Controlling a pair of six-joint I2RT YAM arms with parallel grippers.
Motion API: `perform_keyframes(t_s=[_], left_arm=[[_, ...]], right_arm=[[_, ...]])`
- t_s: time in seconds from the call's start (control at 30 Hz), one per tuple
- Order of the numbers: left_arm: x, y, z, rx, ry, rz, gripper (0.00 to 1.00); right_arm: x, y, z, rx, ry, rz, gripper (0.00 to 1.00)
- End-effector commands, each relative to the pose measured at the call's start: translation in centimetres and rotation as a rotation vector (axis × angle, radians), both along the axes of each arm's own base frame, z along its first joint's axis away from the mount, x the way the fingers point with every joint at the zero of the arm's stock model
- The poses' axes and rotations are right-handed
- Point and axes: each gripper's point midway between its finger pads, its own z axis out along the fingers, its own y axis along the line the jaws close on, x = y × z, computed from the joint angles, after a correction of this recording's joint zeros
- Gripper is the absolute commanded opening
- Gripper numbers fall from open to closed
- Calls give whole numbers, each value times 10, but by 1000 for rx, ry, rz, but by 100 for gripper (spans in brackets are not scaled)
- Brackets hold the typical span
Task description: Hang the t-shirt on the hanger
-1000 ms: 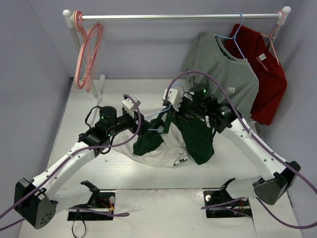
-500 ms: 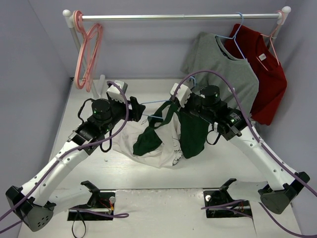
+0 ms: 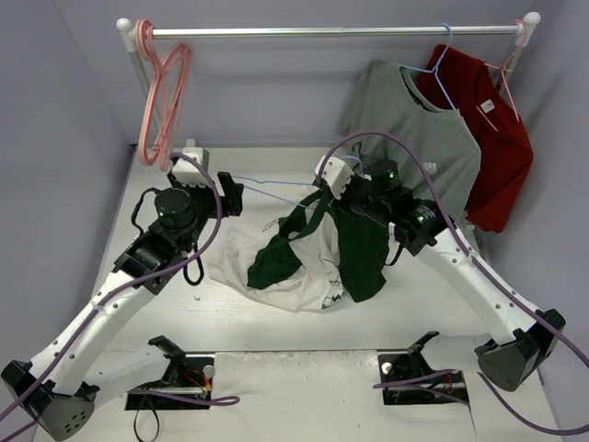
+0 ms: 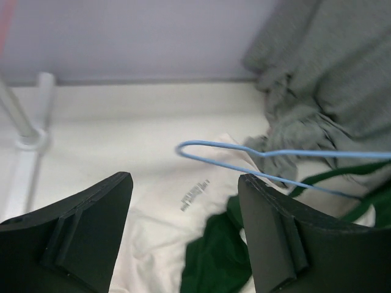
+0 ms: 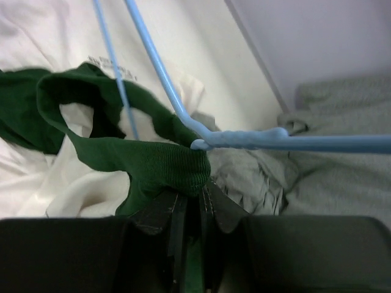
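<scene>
- Left claw (image 4: 183, 178) stands wide open with nothing between its jaws. The near tip of the hanger (image 5: 238, 139) floats just ahead of it, not touching.
- Right claw (image 5: 189, 201) is clamped on the green collar of the t-shirt (image 3: 313, 262). The hanger's twisted neck sits right at its tips, but I cannot tell whether the wire is pinched too.
- T-shirt: a crumpled heap mid-counter (image 3: 239, 322), its collar and a green panel lifted up to the right claw. At least one hanger wire looks to cross the collar loop, though how far it is threaded is unclear.
- Hanger: its long axis runs across the counter between the two claws, off the surface. The rounded shoulder tip points at the left claw, and the neck points right, toward the grey shirt (image 3: 414, 129). The hook is out of sight.
- Risk: with the left claw open, only the right end carries the hanger. If it merely rests on the collar, the wire could droop, swing or drop out.
- Risk: the wire is thin, so a left claw closing slightly off line would miss it or knock the tip aside.
- Risk: a tug on the heap could drag the collar off the shoulder tip.
- Risk: the neck end lies close to the grey shirt and could snag it.
</scene>
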Motion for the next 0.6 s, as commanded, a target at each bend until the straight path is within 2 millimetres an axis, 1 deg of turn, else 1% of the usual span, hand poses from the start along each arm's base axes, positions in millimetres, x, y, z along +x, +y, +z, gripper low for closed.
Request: perform_keyframes(t_s=[0.0, 0.03, 0.1, 0.17, 0.3, 0.33, 0.37, 0.4, 0.43, 0.5, 0.53, 0.57], left_arm=[[9, 28, 68, -14, -181, 128, 70], [12, 23, 62, 1, -165, 110, 70], [13, 8, 56, -5, -140, 41, 70], [14, -5, 46, -7, -105, -17, 70], [10, -2, 32, -33, -55, 1, 71], [9, -5, 23, -33, -34, -10, 71], [8, -8, 18, -38, -16, -27, 71], [6, -18, 4, -52, 36, -67, 71], [4, -23, -6, -64, 71, -87, 71], [2, -40, -19, -140, 126, -132, 71], [1, -45, -36, -154, 158, -140, 71], [-3, -54, -40, -184, 171, -162, 71]], right_arm=[[4, -18, 4, -11, -31, -66, 0], [3, -17, 3, -3, -27, -62, 0], [1, -13, 8, 22, -26, -41, 0], [0, -11, 11, 40, -30, -40, 0], [6, -21, 6, -3, -38, -82, 0], [7, -23, 5, -7, -37, -88, 0], [8, -25, 6, -4, -39, -97, 0], [11, -28, 6, -1, -40, -113, 0], [12, -28, 7, 4, -42, -117, 0], [13, -27, 9, 14, -44, -124, 0], [15, -27, 13, 27, -54, -128, 0], [15, -26, 13, 37, -52, -131, 0]])
